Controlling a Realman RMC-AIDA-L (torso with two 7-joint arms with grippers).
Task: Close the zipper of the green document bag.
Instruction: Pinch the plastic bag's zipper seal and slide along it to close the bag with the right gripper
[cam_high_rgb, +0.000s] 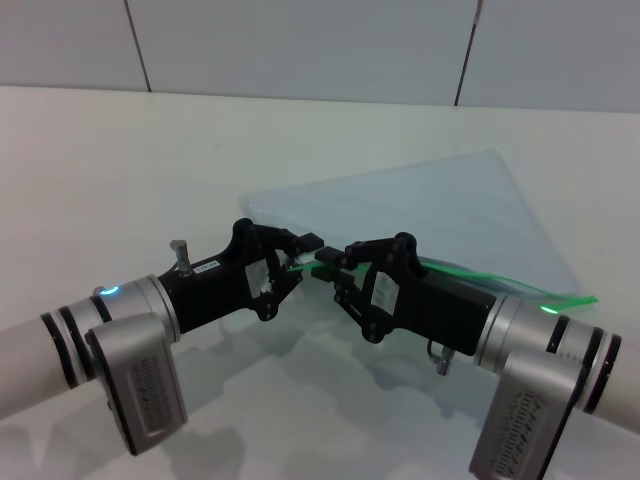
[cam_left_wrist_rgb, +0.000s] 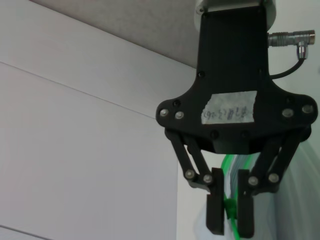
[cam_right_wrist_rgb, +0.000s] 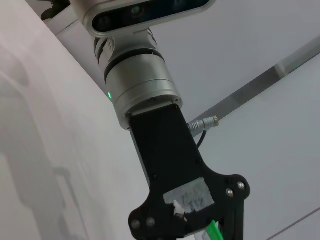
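Observation:
The green document bag (cam_high_rgb: 420, 215) lies flat on the white table, with its near edge lifted. Its zipper (cam_high_rgb: 505, 279) runs as a bright green strip along that edge, from the far right to the middle. Both grippers meet there, fingertip to fingertip. My left gripper (cam_high_rgb: 303, 248) comes from the left and is shut on the end of the strip. My right gripper (cam_high_rgb: 332, 258) comes from the right. The left wrist view shows my right gripper (cam_left_wrist_rgb: 230, 212) shut on the zipper (cam_left_wrist_rgb: 229, 206), with a small green slider between its fingers (cam_left_wrist_rgb: 215, 207). The right wrist view shows only the left arm's wrist and gripper body (cam_right_wrist_rgb: 172, 165).
The white table (cam_high_rgb: 150, 170) reaches back to a tiled wall (cam_high_rgb: 300, 45). Both forearms lie low over the table's front, left arm (cam_high_rgb: 110, 330) and right arm (cam_high_rgb: 540, 340). The bag takes up the middle and right.

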